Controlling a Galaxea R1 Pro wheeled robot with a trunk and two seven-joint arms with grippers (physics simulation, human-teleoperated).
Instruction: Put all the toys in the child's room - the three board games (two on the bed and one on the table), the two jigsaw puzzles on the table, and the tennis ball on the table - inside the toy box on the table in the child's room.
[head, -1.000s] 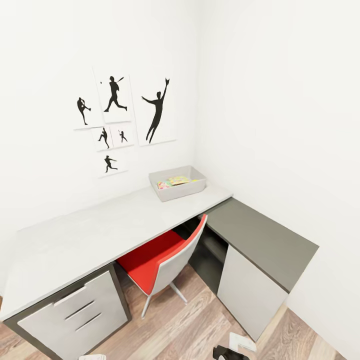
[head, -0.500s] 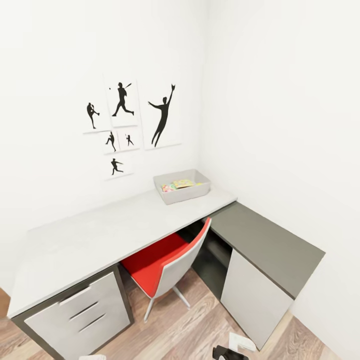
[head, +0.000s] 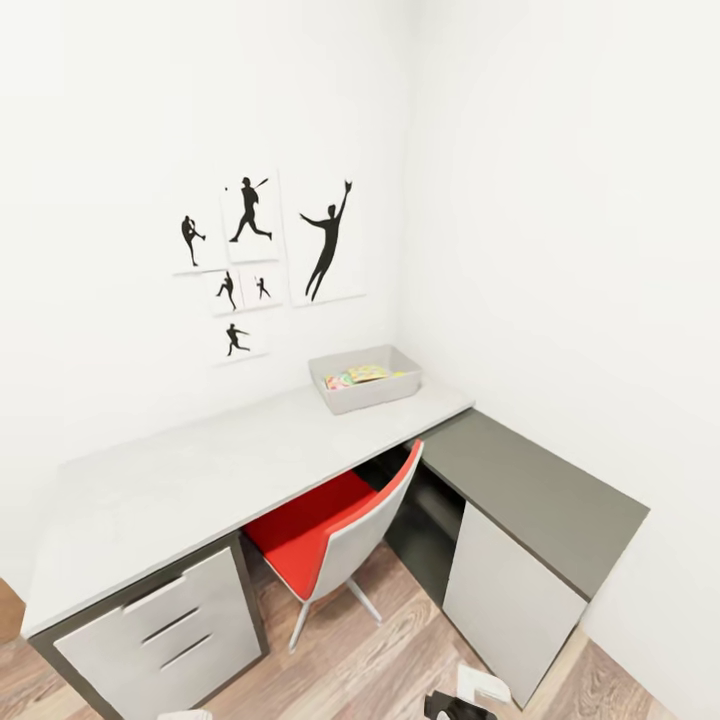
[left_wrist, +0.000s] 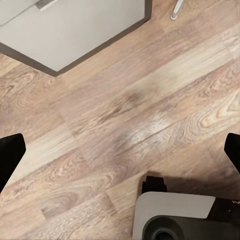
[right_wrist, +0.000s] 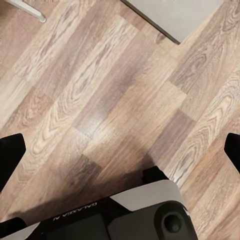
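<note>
The toy box (head: 366, 390), a shallow light-grey bin, sits on the light-grey top of the L-shaped table (head: 200, 470), at the end nearest the room's corner and close against the wall. Bright flat things lie inside the toy box: a strip of pink, yellow, green and orange shows over its near rim, likely a jigsaw puzzle (head: 358, 376), though what else lies under or beside it is too small to tell. On the wall above and beside the toy box hang the baseball-player silhouette pictures (head: 262, 255), six white panels with black figures, the tallest one nearest the toy box. A red-and-white swivel chair (head: 335, 535) stands tucked partly under the table, in front of the toy box and below it. Away from the toy box, at the table's far end, are the white drawers (head: 165, 630); the lower dark-grey section (head: 535, 490) with its white cabinet door (head: 505, 600) joins the table just beside the toy box's end. Both arms hang low over the wood-plank floor (left_wrist: 130, 115). The left gripper (left_wrist: 120, 152) has its dark fingertips spread wide with nothing between them, above bare planks near a corner of the drawer unit. The right gripper (right_wrist: 120, 152) is likewise spread wide and holds nothing.
</note>
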